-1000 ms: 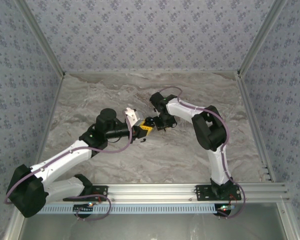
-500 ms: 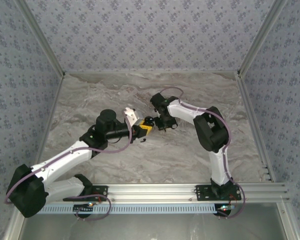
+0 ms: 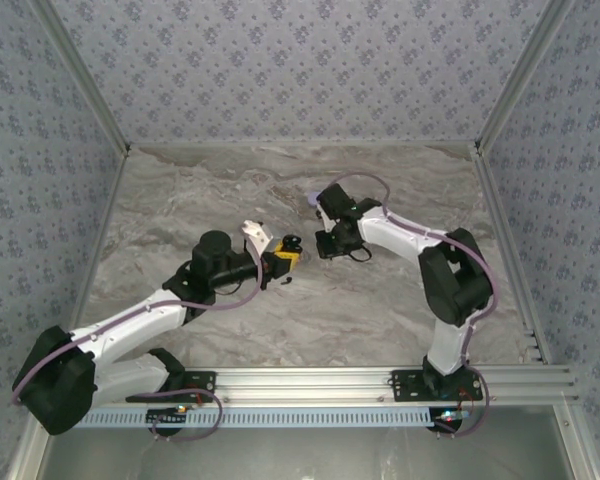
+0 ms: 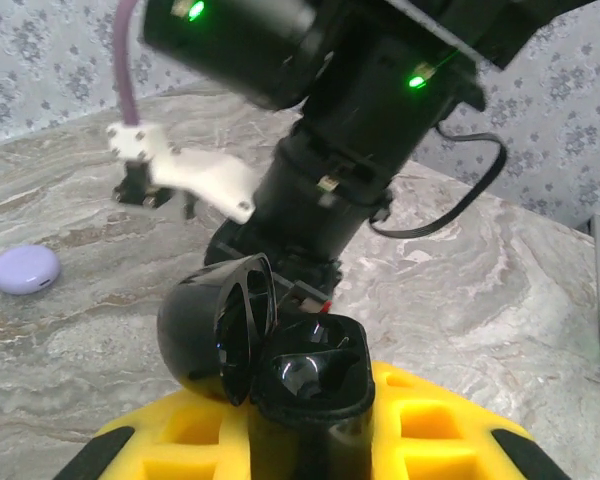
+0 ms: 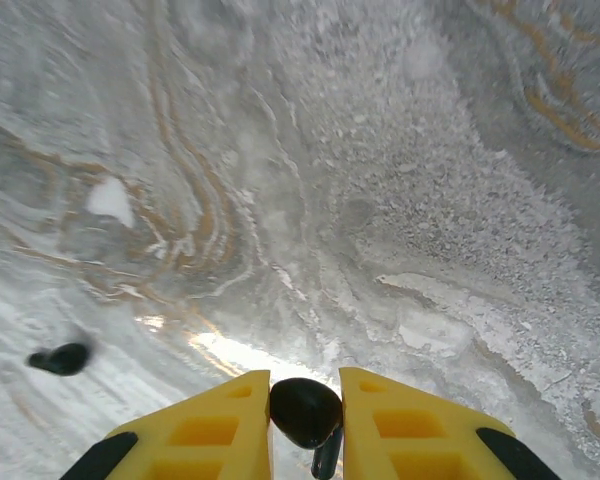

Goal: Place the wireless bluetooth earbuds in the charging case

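My left gripper (image 4: 310,425) is shut on a black charging case (image 4: 310,400) that stands upright between the yellow fingers (image 4: 435,430). Its lid (image 4: 215,330) is flipped open to the left and the wells inside look dark. In the top view the case (image 3: 291,243) sits at the left gripper (image 3: 280,258). My right gripper (image 5: 305,405) is shut on a black earbud (image 5: 305,410), stem pointing down, above the marble. The right gripper (image 3: 325,245) hangs just right of the case. Another black earbud (image 5: 60,358) lies on the table.
A closed lavender round case (image 4: 25,270) lies on the marble table (image 3: 230,190) behind the grippers, also seen from above (image 3: 310,200). A small dark piece (image 3: 285,281) rests just in front of the left gripper. Patterned walls enclose three sides.
The right gripper has closed on the black earbud and lifted it, its elbow swinging right. The left gripper shifted slightly left with the case.
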`<state>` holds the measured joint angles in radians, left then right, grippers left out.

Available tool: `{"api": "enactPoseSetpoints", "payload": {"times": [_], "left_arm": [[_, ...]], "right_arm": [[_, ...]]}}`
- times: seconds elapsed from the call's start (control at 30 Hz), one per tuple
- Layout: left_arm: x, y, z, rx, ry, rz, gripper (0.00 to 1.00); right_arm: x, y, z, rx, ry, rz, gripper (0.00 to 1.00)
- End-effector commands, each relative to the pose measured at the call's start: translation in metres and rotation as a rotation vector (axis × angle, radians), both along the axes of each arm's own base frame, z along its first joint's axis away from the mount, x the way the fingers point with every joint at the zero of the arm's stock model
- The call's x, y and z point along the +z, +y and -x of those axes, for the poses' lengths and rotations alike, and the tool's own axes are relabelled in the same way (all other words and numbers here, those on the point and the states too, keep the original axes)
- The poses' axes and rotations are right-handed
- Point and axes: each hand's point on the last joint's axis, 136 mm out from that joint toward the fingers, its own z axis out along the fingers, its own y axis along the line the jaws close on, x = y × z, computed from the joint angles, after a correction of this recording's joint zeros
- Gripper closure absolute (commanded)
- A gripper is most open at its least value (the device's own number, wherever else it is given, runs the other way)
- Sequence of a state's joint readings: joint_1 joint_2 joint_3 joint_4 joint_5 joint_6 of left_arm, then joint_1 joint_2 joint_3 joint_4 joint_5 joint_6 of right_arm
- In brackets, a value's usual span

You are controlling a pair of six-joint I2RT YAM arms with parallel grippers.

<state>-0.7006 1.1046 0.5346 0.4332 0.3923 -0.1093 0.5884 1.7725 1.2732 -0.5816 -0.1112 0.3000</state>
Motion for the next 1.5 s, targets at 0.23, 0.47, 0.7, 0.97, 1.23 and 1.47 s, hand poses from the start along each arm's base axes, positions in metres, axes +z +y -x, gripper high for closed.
{"api": "enactPoseSetpoints", "payload": {"times": [0.23,0.47,0.7,0.97,1.23,1.47], "left_arm": [[-0.004,-0.003,-0.023,0.115,0.031,0.069,0.98],[-0.012,-0.006,-0.033,0.157,0.051,0.067,0.98],[-0.015,-0.013,-0.036,0.162,0.065,0.072,0.98],[-0.012,-0.018,-0.038,0.161,0.060,0.090,0.98],[-0.004,-0.022,-0.037,0.145,0.036,0.142,0.98],[0.011,-0.022,-0.034,0.135,-0.003,0.217,0.98]], "right_arm": [[0.074,0.009,0.002,0.015,-0.144,-0.200,0.80],[0.111,0.014,0.006,0.042,-0.219,-0.283,0.79],[0.142,0.021,0.011,0.081,-0.277,-0.360,0.80],[0.168,0.028,0.018,0.112,-0.315,-0.424,0.80],[0.188,0.044,0.025,0.142,-0.319,-0.517,0.80],[0.201,0.055,0.031,0.167,-0.337,-0.557,0.80]]}}
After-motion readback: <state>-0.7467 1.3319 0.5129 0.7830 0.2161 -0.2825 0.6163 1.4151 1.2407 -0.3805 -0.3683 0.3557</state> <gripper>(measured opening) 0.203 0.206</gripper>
